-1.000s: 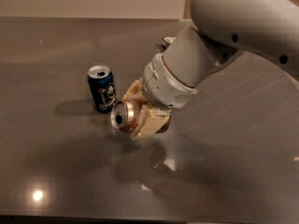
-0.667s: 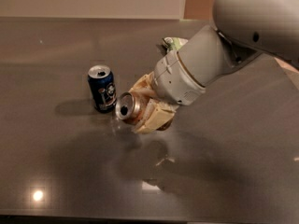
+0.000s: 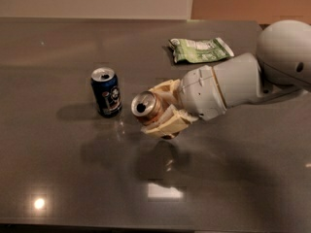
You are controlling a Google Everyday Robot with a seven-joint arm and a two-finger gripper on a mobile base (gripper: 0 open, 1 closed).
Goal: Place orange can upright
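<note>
- Well, the cream-coloured two-finger tool (image 3: 155,109) is clamped around the shiny orange-copper drink can (image 3: 147,107), one finger above it and one below.
- That can is tilted partly upright in the grip, its silver top and open mouth facing out towards the left, and it seems to hang a little above the dark glossy tabletop (image 3: 58,169), judging by the shadow beneath it.
- A dark blue can with a white label (image 3: 106,92) stands upright just beside the tool, on its left.
- A crumpled green snack bag (image 3: 200,49) lies well apart at the back.
- The bulky white arm (image 3: 228,84) reaches in from the right.
- My worry is the turn: the wrist has to swing the orange can onto its base, and with the blue can so near, the rim could clip it and knock it over.
- A smooth aluminium wall may also slip between the fingers during the rotation, leaving the can tilted.
- If it is let go tilted or too high, I would expect it to tip and roll across that slick surface.
- Any liquid inside could spill through the open mouth.
</note>
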